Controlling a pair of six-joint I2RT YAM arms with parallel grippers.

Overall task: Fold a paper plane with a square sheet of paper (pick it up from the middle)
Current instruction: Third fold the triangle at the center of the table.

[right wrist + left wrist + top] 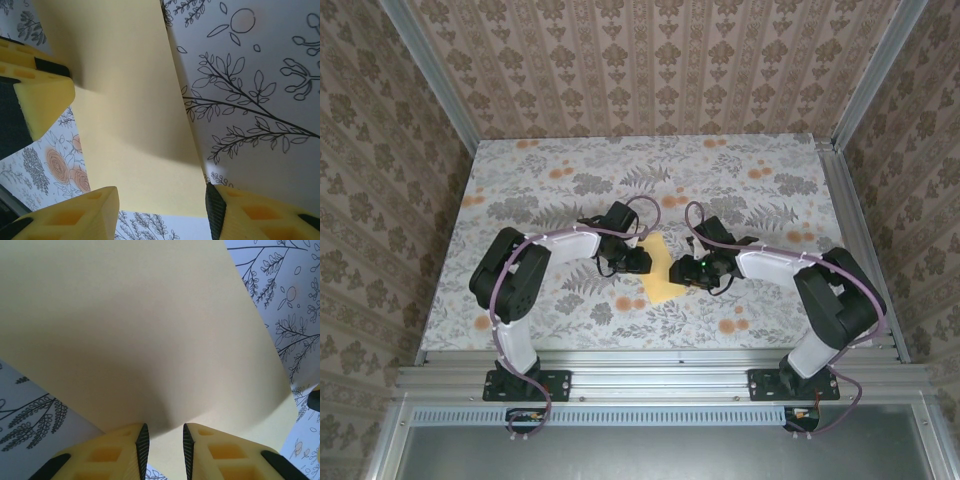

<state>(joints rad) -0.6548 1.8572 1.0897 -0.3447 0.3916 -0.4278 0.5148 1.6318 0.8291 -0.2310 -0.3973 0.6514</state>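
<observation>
The square sheet of paper [661,274] is lying mid-table between my two grippers, mustard yellow, and from above it is reading as a slanted oblong, not a full square. In my left wrist view the paper [140,330] is bowing up off the table [570,170], with its lower edge dipping toward my fingertips. I cannot tell if it is creased or just curled.

My left arm is reaching in from the left, elbow bent and forearm running right. My left gripper [636,258] is sitting at the paper's left edge, pointing across the sheet. Its jaws [165,442] are standing narrow with a gap showing between the pads. Paper is lying across that gap, but I cannot tell if either pad is touching it.

My right arm is mirroring this from the right, with my right gripper [682,271] at the paper's right edge. Its jaws [160,210] are half open and gripping nothing, and the near end of the paper [130,110] is sitting in the span between them. One yellow finger of the left gripper [45,97] is resting at the paper's far side.

Orange flower prints [62,167] are showing on the tablecloth beside the sheet. Wallpapered walls [650,60] are closing in three sides of the table, and both arm bases are bolted to a metal rail [660,375] at the near edge
</observation>
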